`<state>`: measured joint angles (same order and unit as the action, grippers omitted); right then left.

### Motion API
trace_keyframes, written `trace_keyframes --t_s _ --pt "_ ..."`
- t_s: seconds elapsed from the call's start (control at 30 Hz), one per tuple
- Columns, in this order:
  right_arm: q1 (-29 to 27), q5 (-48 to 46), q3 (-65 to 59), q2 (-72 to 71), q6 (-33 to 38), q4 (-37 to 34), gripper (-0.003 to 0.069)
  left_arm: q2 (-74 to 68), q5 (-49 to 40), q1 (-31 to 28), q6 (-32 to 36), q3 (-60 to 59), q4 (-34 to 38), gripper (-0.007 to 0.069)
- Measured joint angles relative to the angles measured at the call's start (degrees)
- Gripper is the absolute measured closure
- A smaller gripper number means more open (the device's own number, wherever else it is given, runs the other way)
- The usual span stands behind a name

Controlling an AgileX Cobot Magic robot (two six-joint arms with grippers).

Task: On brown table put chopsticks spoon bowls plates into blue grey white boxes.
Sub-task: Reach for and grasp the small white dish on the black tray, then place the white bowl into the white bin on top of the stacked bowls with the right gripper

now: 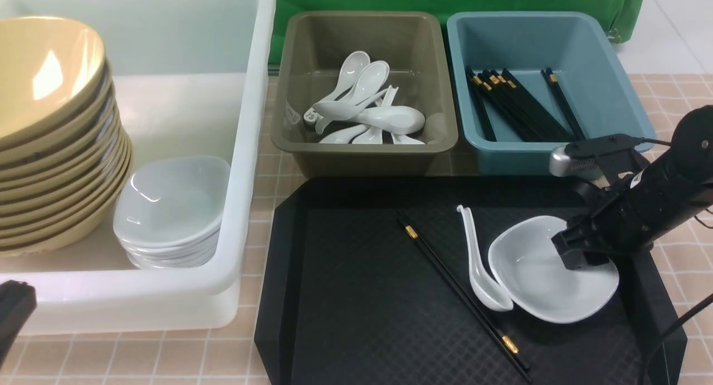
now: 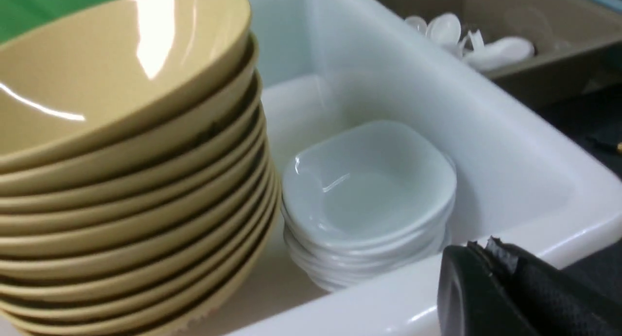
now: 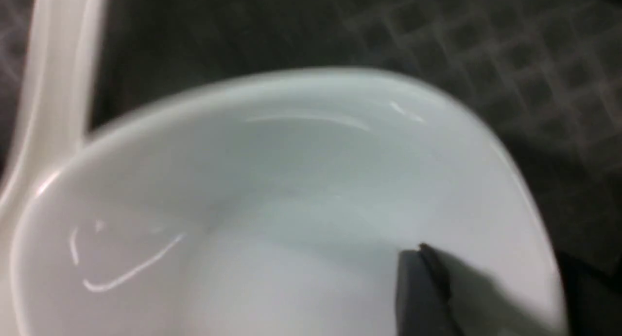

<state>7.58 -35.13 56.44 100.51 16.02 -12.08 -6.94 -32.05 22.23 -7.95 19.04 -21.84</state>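
Observation:
A white squarish plate (image 1: 535, 284) (image 3: 291, 204) lies on the black tray (image 1: 345, 318). A white spoon (image 1: 479, 262) (image 3: 53, 83) rests against its left rim. A pair of black chopsticks (image 1: 445, 273) lies diagonally beside the spoon. My right gripper (image 1: 574, 259) hangs over the plate's right side. One of its fingers (image 3: 420, 292) is inside the plate, with a gap to the rim, so the jaws stand apart. My left gripper (image 1: 11, 312) (image 2: 486, 251) is shut and empty, in front of the white box (image 1: 245, 151) (image 2: 510, 146).
The white box holds a stack of yellow bowls (image 1: 55, 151) (image 2: 121, 156) and a stack of white plates (image 1: 172, 212) (image 2: 369, 190). Behind the tray, the grey box (image 1: 289, 95) holds several spoons. The blue box (image 1: 613, 67) holds several chopsticks.

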Motion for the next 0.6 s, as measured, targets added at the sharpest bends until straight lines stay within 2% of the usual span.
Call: trace_keyframes --t_s 0.1,0.13,0.27,0.33,0.4,0.47,0.57,0.6 --pt "-0.1 -2.4 0.5 -0.7 0.8 -0.7 0.0423 0.4 0.2 0.0 0.0 0.0 -0.8 0.0633" --pt "-0.1 -2.5 0.7 -0.9 1.0 -0.7 0.0427 0.4 0.2 0.0 0.0 0.0 -0.9 0.0633" --pt "-0.1 -8.2 3.3 -5.8 1.9 -0.9 0.0552 0.4 0.2 0.0 0.0 0.0 -1.9 0.0632" --pt "-0.1 -10.3 5.6 -8.8 2.1 -0.5 0.0585 0.4 0.2 0.0 0.0 0.0 -2.1 0.0631" --pt "-0.1 -12.5 8.9 -12.0 2.1 -1.7 0.0585 0.4 0.2 0.0 0.0 0.0 -2.2 0.0631" --pt "0.0 -13.0 12.0 -13.9 2.7 -4.8 0.0585 0.4 0.2 0.0 0.0 0.0 -2.2 0.0631" --pt "2.1 -12.1 18.6 -16.2 10.8 -17.9 0.0585 0.4 0.5 0.0 0.0 0.0 -2.3 0.0631" --pt "4.0 -10.9 20.2 -16.2 15.9 -24.9 0.0585 0.4 0.7 0.0 -0.1 0.0 -2.3 0.0631"
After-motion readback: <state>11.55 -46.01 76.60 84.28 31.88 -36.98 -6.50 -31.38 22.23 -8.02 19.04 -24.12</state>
